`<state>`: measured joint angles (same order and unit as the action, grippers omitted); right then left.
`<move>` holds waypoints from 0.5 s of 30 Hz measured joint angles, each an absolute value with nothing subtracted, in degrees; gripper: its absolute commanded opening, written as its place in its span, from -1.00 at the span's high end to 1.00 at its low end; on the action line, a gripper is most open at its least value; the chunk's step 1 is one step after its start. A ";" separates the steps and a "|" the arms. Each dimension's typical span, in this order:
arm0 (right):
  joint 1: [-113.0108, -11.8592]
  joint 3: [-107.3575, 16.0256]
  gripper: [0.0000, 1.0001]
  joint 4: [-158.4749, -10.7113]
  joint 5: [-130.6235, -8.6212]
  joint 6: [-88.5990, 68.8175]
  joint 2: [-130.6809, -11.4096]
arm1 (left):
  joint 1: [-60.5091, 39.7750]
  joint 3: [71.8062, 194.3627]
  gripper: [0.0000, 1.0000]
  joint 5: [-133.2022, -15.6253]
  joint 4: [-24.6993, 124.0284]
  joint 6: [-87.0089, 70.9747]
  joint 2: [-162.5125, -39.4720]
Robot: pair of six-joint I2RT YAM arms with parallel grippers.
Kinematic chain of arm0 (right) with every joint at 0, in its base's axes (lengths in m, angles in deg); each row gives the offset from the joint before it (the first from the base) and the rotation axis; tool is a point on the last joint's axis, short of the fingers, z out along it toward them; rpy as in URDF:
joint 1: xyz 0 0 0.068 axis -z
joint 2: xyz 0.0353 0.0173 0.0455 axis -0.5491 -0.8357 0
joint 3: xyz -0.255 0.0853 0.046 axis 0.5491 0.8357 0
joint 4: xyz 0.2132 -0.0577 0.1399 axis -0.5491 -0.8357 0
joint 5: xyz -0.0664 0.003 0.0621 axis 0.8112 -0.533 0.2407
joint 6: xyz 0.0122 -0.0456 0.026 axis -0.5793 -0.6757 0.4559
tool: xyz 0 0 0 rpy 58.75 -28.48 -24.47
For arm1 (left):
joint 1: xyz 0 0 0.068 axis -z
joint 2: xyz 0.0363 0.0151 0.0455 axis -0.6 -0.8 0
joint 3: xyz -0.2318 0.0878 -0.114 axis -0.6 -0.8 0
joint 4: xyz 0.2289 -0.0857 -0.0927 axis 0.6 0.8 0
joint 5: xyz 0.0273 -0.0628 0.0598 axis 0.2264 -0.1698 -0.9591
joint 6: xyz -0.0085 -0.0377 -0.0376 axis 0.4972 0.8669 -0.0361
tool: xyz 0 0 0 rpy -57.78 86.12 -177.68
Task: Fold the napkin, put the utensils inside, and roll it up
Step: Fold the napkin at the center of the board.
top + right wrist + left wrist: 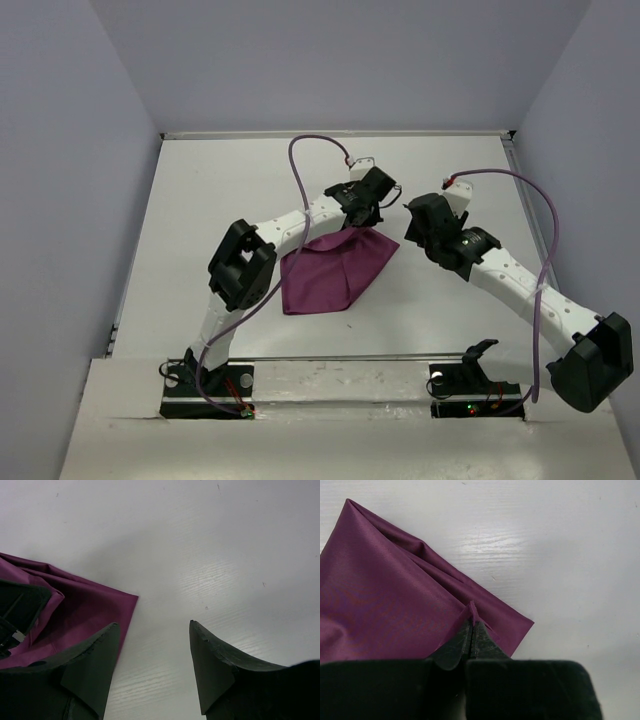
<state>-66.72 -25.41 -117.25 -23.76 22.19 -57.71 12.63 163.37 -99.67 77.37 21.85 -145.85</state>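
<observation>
Napkin: the soft plum-purple cloth napkin (pixel 330 270) is seen on the white worktop (pixel 200 200) between the two arms, partly folded.
Left fingers (pixel 455 650): pressed together, pinching a ridge of cloth near the napkin's far corner.
Right fingers (pixel 95 660): spread, nothing held, just beside that corner.
Progress: folding is judged under way; no utensils are seen, so placing and rolling are left.
</observation>
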 measured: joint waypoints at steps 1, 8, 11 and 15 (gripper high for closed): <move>-66.61 -25.41 -0.29 -117.25 -23.76 22.19 -57.69 | 12.63 163.57 1.00 -99.54 77.42 21.83 -146.23; -66.15 -25.38 -0.29 -117.25 -23.35 22.17 -57.43 | 12.63 164.05 1.00 -98.38 77.44 21.83 -146.97; -65.89 -25.38 -0.29 -117.27 -23.20 22.15 -57.43 | 12.65 164.05 0.97 -97.88 77.35 21.81 -146.97; -65.19 -25.38 -0.29 -117.27 -22.91 22.12 -57.43 | 12.80 164.00 0.43 -97.26 76.89 21.33 -146.97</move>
